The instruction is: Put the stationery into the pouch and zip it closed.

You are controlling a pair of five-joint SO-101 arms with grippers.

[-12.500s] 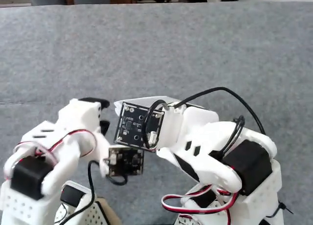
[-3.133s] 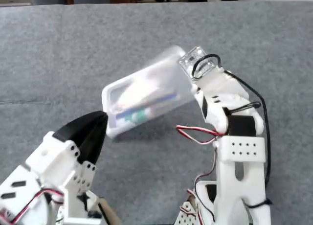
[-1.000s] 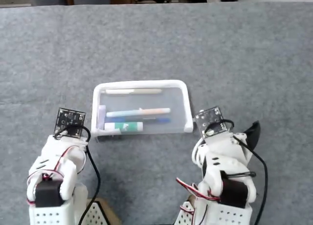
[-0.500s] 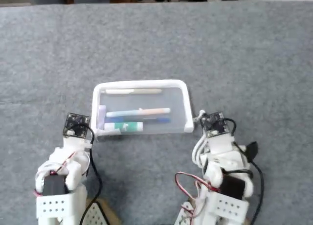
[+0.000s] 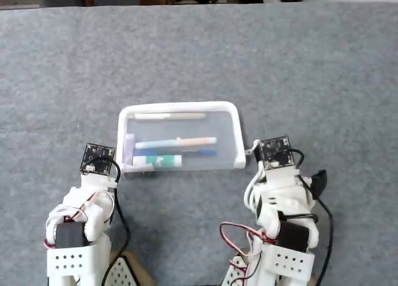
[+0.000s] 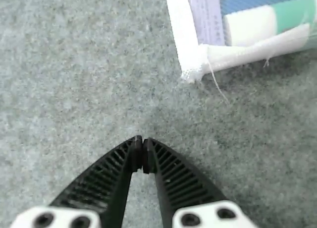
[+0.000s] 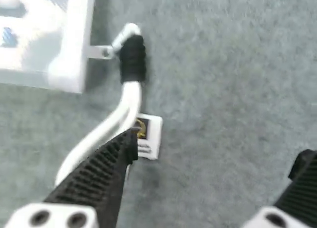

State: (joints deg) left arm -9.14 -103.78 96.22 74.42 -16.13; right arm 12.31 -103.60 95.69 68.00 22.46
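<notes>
two grippers near one pouch (image 5: 235,133): left gripper (image 6: 142,151) with fingers together, right gripper (image 7: 217,151) with fingers apart.

White arms (image 5: 74,221), black ribbed pincer (image 6: 142,144), red cables (image 5: 236,226)

Your overhead stock, item by item:

- Counter (image 5: 199,56): grey felt cover, running to the far edge.
- Pouch (image 5: 237,133): clear, white-edged, lying flat at centre, long side across your view.
- Inside the pouch, far to near: pale pen (image 5: 169,116); blue-and-orange pen (image 5: 176,141); blue pen (image 5: 199,153); green-and-white stick (image 5: 157,161). A lilac piece (image 5: 129,146) sits at the left end.
- Left arm (image 5: 78,217): near edge, with its camera board (image 5: 98,158) just beside the pouch's near left corner.
- Right arm (image 5: 283,205): near edge, with its own board (image 5: 273,152) just beside the near right corner.
</notes>
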